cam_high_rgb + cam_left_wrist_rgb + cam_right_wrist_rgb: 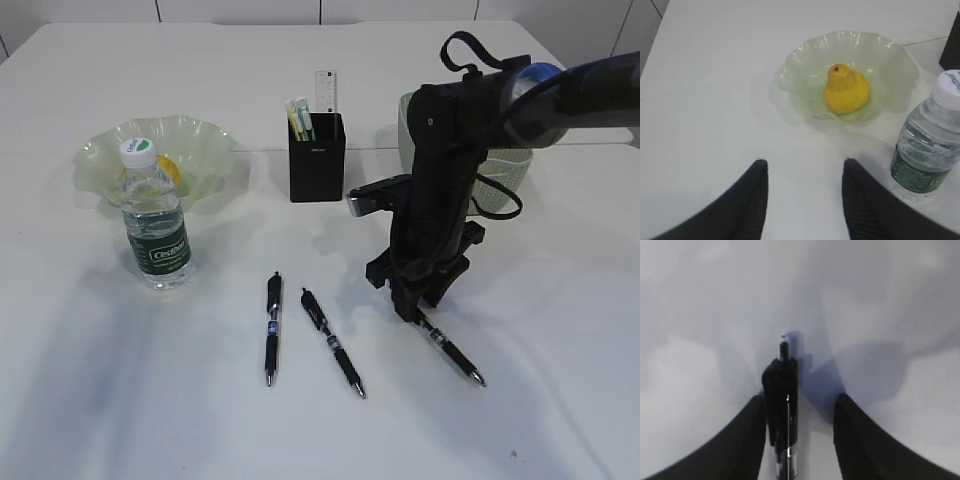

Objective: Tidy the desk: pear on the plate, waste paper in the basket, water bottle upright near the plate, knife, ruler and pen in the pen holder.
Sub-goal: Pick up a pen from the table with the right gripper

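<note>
**Right gripper down over the third pen**

I'm looking at my right gripper (797, 435) planted low on the desk (560, 380), jaws parted on either side of the rightmost pen (452, 352). In the right wrist view the pen's clip end lies in the gap, closer to the left finger (747, 440); there's daylight between the pen and the right finger (855, 440), so I'd call the jaws spread around it, not clamped.

My left gripper (805, 200) hangs released with nothing between its fingers, white desk showing in the gap. Ahead of it the pear (846, 90) sits in the plate (900, 65), stem end up. The bottle (155, 215) stands upright, cap on, just in front of the plate.

Two more pens lie flat on the desk at front centre: the left pen (272, 328) and the middle pen (332, 343), near each other but apart.

The holder (317, 157) stands behind them with the ruler (325, 92) sticking up from it beside something yellow-green I can't identify. The basket (505, 165) is mostly hidden behind my right arm.
</note>
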`<state>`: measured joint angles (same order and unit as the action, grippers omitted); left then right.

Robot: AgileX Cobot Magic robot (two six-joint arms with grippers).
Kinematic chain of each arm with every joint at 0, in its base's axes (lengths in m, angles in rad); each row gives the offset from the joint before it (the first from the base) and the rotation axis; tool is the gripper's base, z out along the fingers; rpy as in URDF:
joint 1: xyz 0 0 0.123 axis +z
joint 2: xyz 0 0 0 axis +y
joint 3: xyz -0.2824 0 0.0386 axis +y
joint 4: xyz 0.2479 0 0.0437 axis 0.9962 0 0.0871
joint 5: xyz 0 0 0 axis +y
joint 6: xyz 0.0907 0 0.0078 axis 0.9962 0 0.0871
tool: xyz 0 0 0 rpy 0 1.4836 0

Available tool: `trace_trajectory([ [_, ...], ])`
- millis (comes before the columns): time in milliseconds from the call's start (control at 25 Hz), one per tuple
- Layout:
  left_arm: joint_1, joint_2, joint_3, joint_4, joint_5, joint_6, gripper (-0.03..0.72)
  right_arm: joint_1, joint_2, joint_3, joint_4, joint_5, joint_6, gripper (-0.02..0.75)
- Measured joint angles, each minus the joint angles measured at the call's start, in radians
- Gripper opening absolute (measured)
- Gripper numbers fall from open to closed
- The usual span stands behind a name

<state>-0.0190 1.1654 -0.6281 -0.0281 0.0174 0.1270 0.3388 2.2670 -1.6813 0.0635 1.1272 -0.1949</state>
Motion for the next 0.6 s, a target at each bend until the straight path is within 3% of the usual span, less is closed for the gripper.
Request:
trace_trajectory([
  [600, 0.0, 0.0, 0.0, 0.0, 0.0, 0.0, 0.341, 0.0, 0.0, 0.0, 0.004, -0.035, 0.032, 0.338],
])
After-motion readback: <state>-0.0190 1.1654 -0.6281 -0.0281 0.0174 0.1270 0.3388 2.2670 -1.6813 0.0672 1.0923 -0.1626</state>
